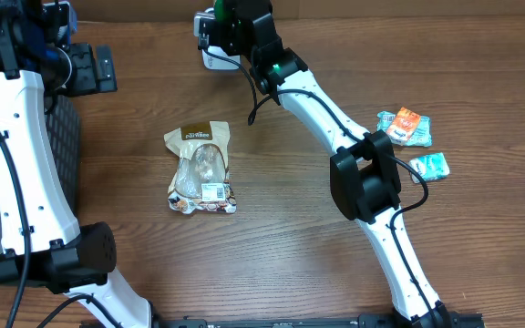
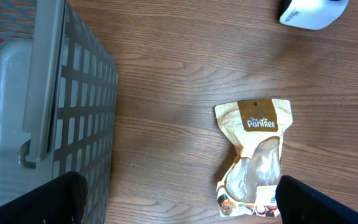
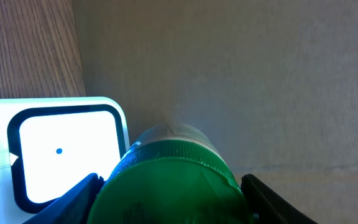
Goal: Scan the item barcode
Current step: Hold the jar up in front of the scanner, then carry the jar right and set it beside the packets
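Even, bright light falls across my table (image 1: 290,255); shadows are soft. In my right wrist view the scanner (image 3: 61,155) window glows blown-out white, and the green bottle (image 3: 166,180) looms blurred.

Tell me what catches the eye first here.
The right gripper holds a green-capped container in front of the white scanner at the far edge of the table. A tan snack pouch lies alone mid-table, with a grey basket on the left side.
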Robot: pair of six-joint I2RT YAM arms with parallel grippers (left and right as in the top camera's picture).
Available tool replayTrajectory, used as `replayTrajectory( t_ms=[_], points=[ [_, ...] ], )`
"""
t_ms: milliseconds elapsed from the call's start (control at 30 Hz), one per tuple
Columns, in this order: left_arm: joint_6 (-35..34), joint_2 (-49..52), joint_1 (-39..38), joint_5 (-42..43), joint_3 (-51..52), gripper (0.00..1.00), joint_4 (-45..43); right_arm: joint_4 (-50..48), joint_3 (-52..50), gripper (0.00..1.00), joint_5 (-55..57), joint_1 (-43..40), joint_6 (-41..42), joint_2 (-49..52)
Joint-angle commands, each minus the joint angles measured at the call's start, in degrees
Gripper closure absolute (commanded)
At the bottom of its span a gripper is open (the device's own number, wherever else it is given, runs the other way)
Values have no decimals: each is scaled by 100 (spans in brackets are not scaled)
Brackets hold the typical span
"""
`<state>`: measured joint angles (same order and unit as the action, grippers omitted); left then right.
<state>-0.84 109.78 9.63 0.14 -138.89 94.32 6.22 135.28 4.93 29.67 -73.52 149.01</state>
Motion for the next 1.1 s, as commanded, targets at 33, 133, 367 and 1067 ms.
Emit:
replayTrajectory(
  t_ms=[33,133,367,1067],
  points=[
    [103,15,11,-37,4,0,-4,-76,81,56,42,-4,-48,-35],
    [103,15,11,-37,4,1,-7,-70,81,55,35,-4,-46,-35],
    [103,15,9,-37,4,0,-7,20,81,53,-28,0,1248,-323],
    [103,15,11,-39,4,0,-7,6039,85,59,-645,11,7565,-3027]
  ],
)
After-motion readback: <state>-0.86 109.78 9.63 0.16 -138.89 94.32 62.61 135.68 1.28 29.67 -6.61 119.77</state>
